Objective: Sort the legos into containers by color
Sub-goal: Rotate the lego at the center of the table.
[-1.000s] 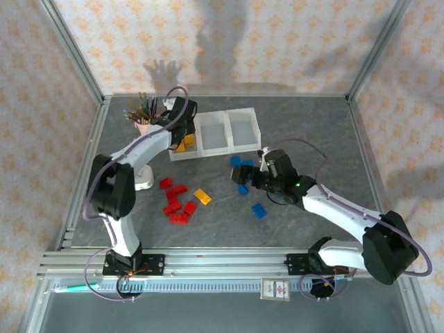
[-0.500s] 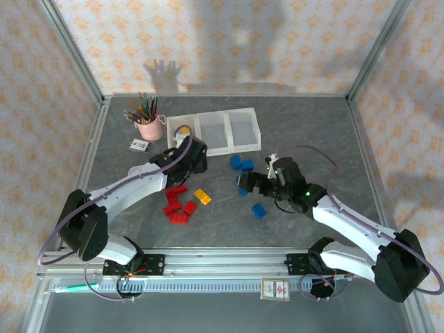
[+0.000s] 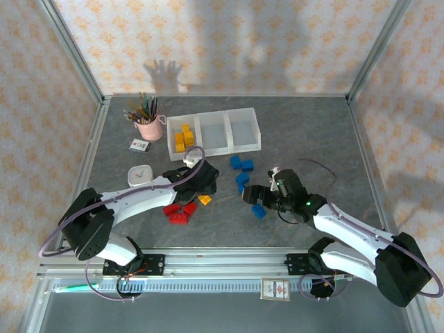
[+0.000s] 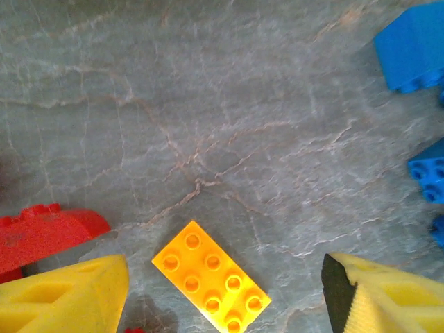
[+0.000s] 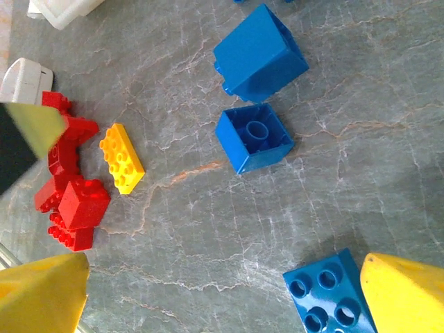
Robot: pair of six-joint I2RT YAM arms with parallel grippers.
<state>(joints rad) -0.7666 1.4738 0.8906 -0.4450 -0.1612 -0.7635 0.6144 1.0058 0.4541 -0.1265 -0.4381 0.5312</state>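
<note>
Down by the red pile (image 3: pixel 179 210), the left gripper (image 4: pixel 223 284) is now hovering wide open over the last loose yellow brick (image 3: pixel 204 200), having swung back from the left bin (image 3: pixel 171 135) (yellows (image 3: pixel 183 137) are already sitting in there). Meanwhile the right gripper (image 5: pixel 222 291), also spread, is drifting toward a blue brick (image 5: pixel 329 291). I'm guessing yellow is nearly wrapping up, with reds and blues still waiting.

My left arm (image 3: pixel 139 198) and right arm (image 3: pixel 347 225) are white links with black joints, each trailing a purple cable (image 3: pixel 58 227). My left gripper (image 4: pixel 225 277) has yellow fingers (image 4: pixel 62 295), 1 black-padded.
</note>
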